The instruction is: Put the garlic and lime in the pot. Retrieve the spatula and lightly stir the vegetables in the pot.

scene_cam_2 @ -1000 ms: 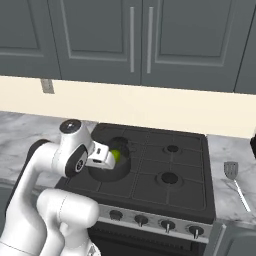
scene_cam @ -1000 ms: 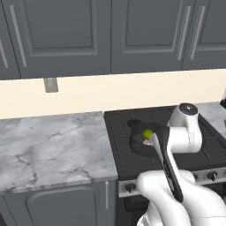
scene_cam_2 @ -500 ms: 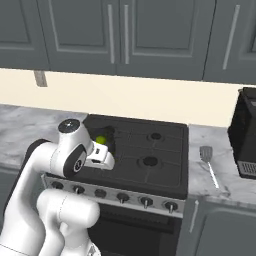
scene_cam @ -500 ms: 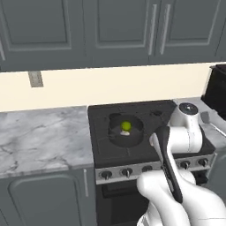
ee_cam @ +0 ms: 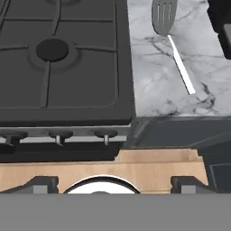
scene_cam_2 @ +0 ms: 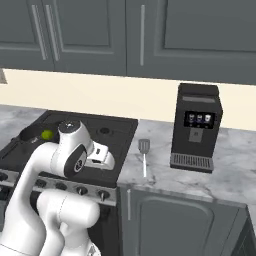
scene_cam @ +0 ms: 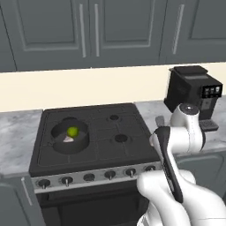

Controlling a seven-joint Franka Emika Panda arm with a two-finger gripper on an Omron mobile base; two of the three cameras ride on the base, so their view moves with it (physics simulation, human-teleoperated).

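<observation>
On the stove [scene_cam: 101, 141], at the 9 o'clock burner in the left base view, sits the pot [scene_cam: 69, 137] with the lime [scene_cam: 72, 131] and the garlic [scene_cam: 67, 139] inside it.
Stove and marble counter [ee_cam: 180, 99] meet edge to edge; a black coffee machine [scene_cam_2: 196, 127] stands on the counter at 3 o'clock of the stove. The gripper [scene_cam_2: 106, 159] hangs over the stove's front right part, near the counter edge; its two fingertips [ee_cam: 43, 182] appear well apart at the bottom of the hand view, nothing between them. The spatula [ee_cam: 170, 38] lies flat on the counter between stove and coffee machine, blade toward the wall, handle toward the counter's front edge, at 1 o'clock in the hand view.
</observation>
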